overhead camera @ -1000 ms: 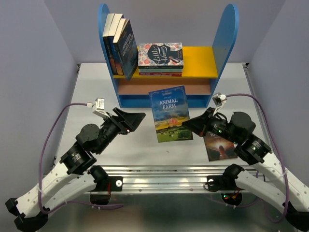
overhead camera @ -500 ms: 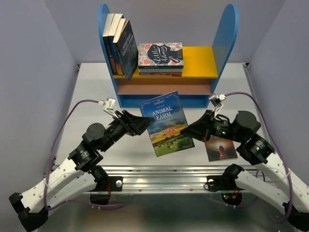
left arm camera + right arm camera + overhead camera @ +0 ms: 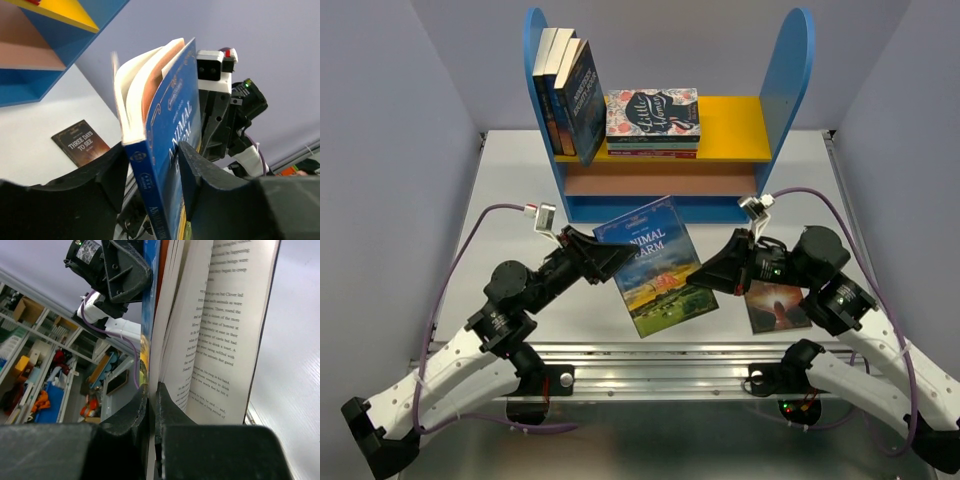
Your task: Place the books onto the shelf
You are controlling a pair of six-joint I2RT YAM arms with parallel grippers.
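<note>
A blue "Animal Farm" book [image 3: 655,265] hangs tilted above the table, held between both arms. My left gripper [image 3: 617,255] has its fingers pressed on either side of the spine at the book's left edge; in the left wrist view the spine [image 3: 150,190] fills the gap of that gripper [image 3: 151,150]. My right gripper [image 3: 698,277] is shut on the front cover at the right edge, and the loose pages [image 3: 225,315] fan open beside that gripper [image 3: 151,390]. Another book, "Three Days to See" [image 3: 777,305], lies flat under the right arm. The shelf [image 3: 790,70] stands behind.
Three books [image 3: 570,95] lean upright at the left end of the yellow upper board [image 3: 735,130]. A floral "Little Women" stack [image 3: 652,118] lies beside them. The tan lower board [image 3: 660,180] holds nothing. Purple cables loop beside both arms.
The Animal Farm book has moved left and nearer, tilting more. My left gripper came in from the left and closed from wide open onto its spine. The right gripper kept its grip.
</note>
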